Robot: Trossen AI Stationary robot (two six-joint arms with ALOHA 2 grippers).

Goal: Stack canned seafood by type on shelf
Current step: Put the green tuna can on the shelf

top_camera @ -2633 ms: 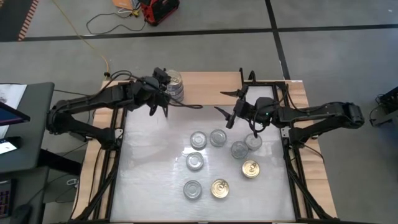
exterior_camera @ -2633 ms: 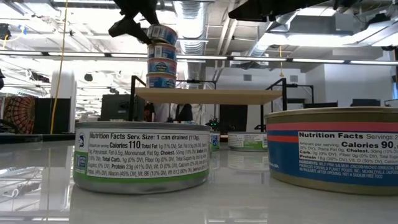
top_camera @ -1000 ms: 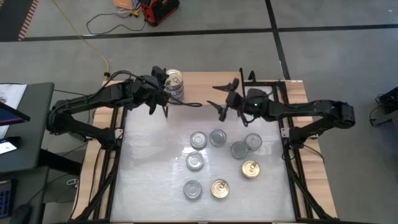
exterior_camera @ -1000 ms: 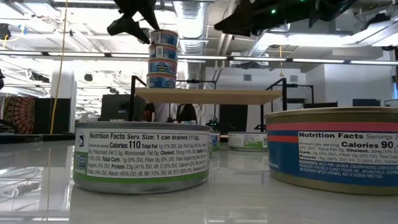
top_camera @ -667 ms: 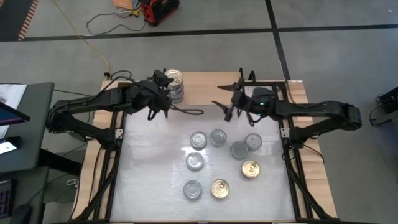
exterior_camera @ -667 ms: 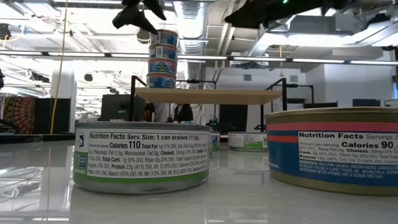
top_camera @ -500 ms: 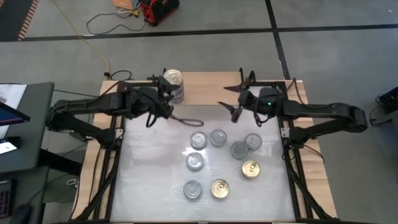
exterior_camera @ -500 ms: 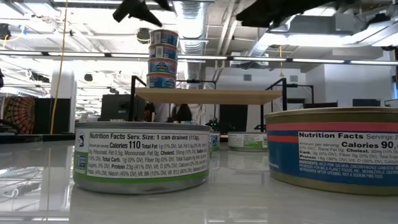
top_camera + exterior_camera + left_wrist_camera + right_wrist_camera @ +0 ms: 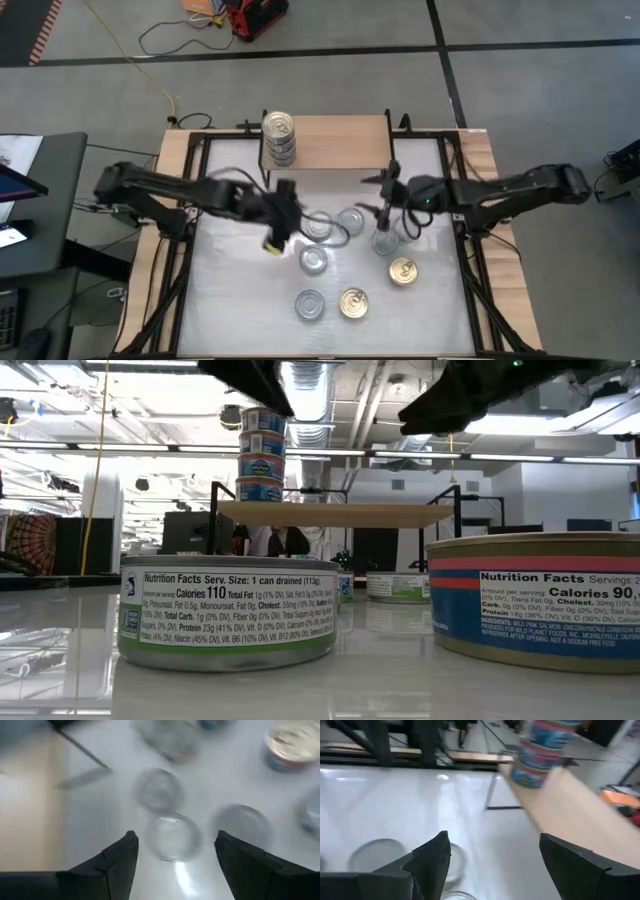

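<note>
From above, a gold-topped stack of tins [image 9: 278,137] stands on the shelf [image 9: 340,142] while eight tins lie loose on the desk [image 9: 230,290]. At the wrists, the left gripper [image 9: 174,854] hangs spread above a silver tin [image 9: 172,837], and the right gripper [image 9: 492,851], also spread and empty, hovers near the clustered silver tins [image 9: 379,852]. Neighbouring tins crowd both targets, so a descending finger could knock one aside.

My two arms are dark, slim and jointed, with thin black cables looping off them. Each wrist ends in a tool with two matte black, flat, angular fingers: the left tool [image 9: 175,865] and the right tool [image 9: 495,865].
</note>
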